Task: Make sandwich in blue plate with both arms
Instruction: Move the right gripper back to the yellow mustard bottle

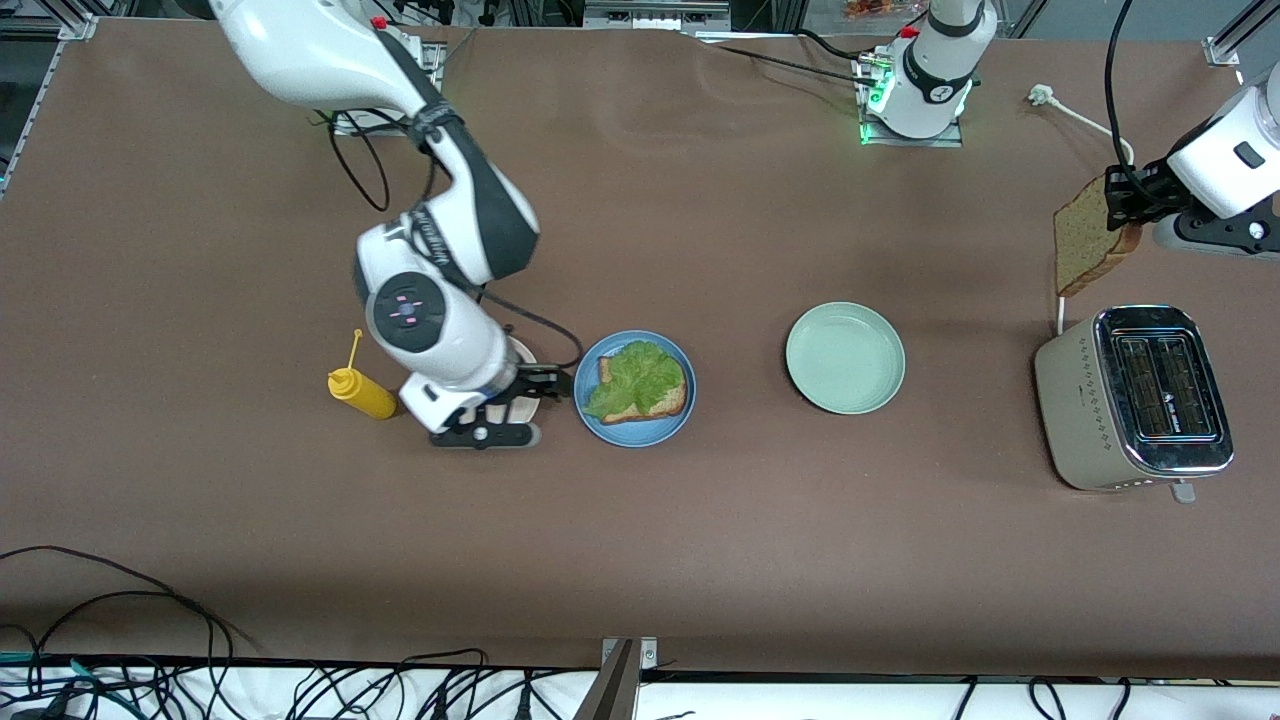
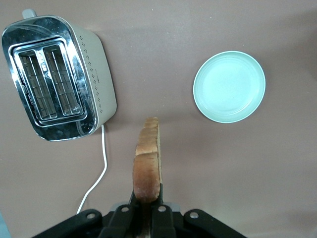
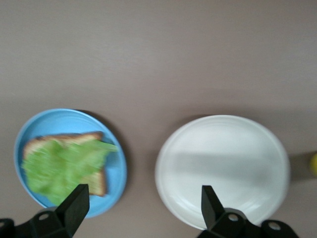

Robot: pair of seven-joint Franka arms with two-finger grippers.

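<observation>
I see the blue plate [image 1: 634, 388] mid-tabletop, carrying one bread slice [image 1: 664, 398] with the lettuce leaf [image 1: 630, 376] laid on top. My right hand [image 1: 545, 388] hangs low over the white plate [image 3: 222, 171] just beside the blue one, toward the right arm's end, fingers spread wide and holding nothing. A yellow mustard bottle [image 1: 360, 390] lies near that plate. My left hand [image 1: 1128, 200] is clenched on the second bread slice [image 1: 1085, 240], which hangs on edge over the tabletop beside the toaster [image 1: 1135, 398] at the left arm's end. The pale green plate [image 1: 845, 358] sits between toaster and blue plate.
</observation>
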